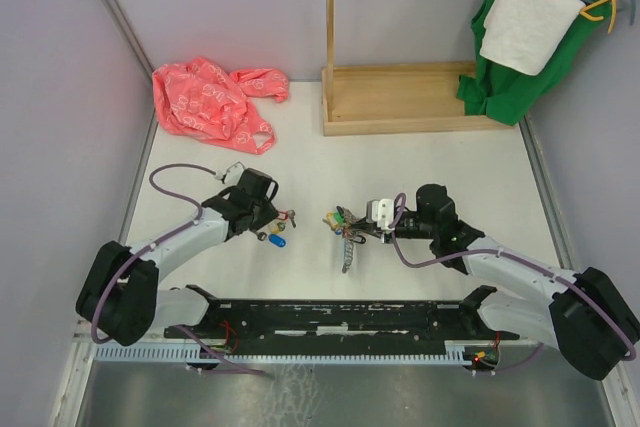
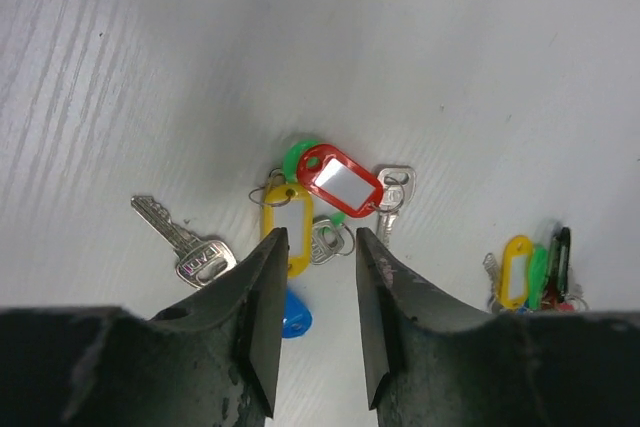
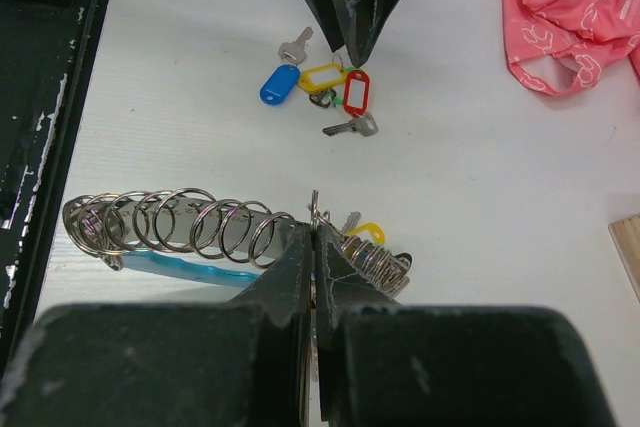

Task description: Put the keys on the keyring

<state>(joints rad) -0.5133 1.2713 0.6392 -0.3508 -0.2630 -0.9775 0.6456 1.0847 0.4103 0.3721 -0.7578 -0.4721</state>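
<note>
Several loose keys lie on the worktop right under the left pincer, jaws parted and empty, apparently poised for the pick-up, while the right pincer clamps the keyring nearby, so next the left should drop and pinch one key.

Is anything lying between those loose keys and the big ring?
Nothing visible: only bare table lies between the loose keys and the keyring in the shut right gripper. The left gripper is open over them.
</note>
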